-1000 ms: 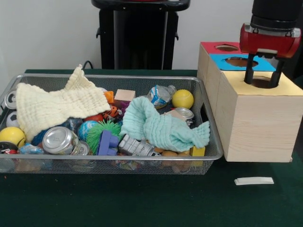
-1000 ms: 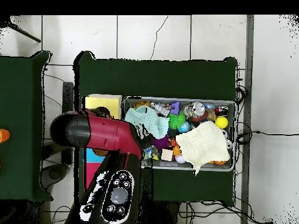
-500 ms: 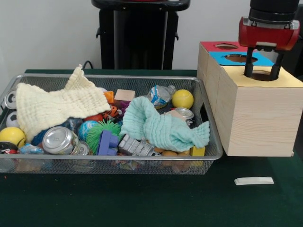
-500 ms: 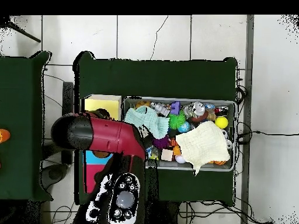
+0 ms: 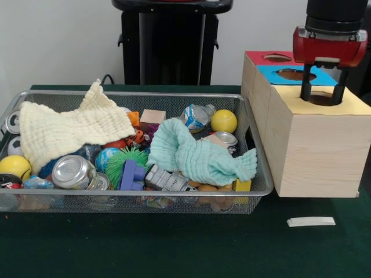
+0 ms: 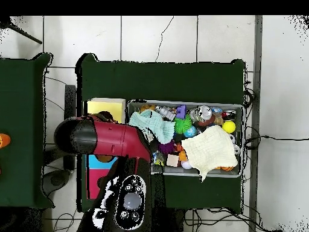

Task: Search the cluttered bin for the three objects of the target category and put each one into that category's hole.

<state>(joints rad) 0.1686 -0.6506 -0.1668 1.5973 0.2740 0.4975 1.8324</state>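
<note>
Red-and-black gripper (image 5: 322, 99), fingers apart and empty, sits at the same height as half a second ago over the round hole (image 5: 320, 98) in the yellow-faced pale wood cube (image 5: 316, 145) | silver wire-mesh bin (image 5: 258, 168) alongside, unchanged | polka-dot cloths not visible; overhead, arm hides the hole.

Even, soft indoor light in both views; no harsh glare.

In the front view the white wall is bright, and the dark green desk (image 5: 174, 249) takes only faint, diffuse shadows under the wire bin (image 5: 139, 200) and the yellow-faced cube (image 5: 319, 145). A silver can (image 5: 72, 171) shows small highlights. Focus is mildly soft throughout. Overhead, the pale floor tiles are bright while the red arm (image 6: 108, 139) shades what lies beneath it.
</note>
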